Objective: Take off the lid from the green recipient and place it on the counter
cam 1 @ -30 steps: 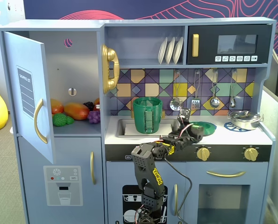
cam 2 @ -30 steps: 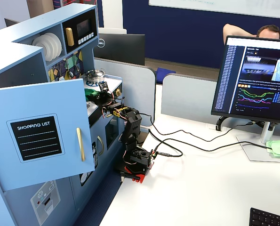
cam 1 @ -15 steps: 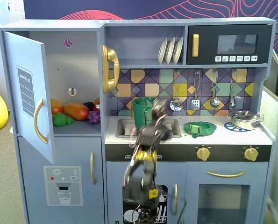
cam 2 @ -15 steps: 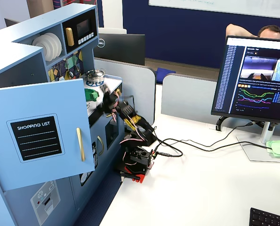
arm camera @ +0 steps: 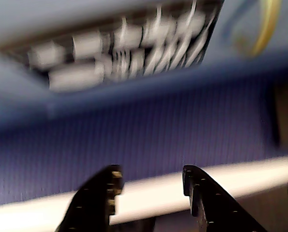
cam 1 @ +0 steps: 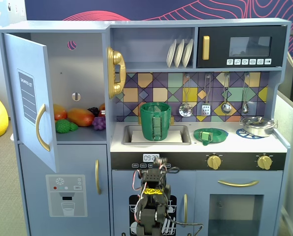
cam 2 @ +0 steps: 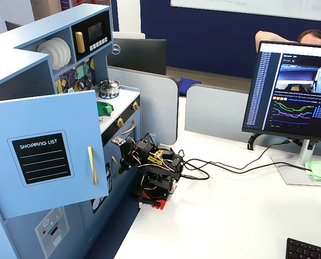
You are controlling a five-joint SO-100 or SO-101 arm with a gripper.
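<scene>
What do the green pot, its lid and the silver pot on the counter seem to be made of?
The green pot, standing in the sink, looks like matte dark-green plastic with a ribbed moulded strap. Its lid, lying on the counter, shows the same green, so probably plastic too. The silver pot has bright mirror-like reflections: likely metal, though chromed plastic cannot be excluded.

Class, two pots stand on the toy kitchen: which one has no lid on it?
The green recipient, standing in the sink, is open-topped; its lid lies beside it on the counter. The silver pot is covered.

Frontal fixed view, side fixed view, both showing counter (cam 1: 264, 143), blurred wrist close-up
</scene>
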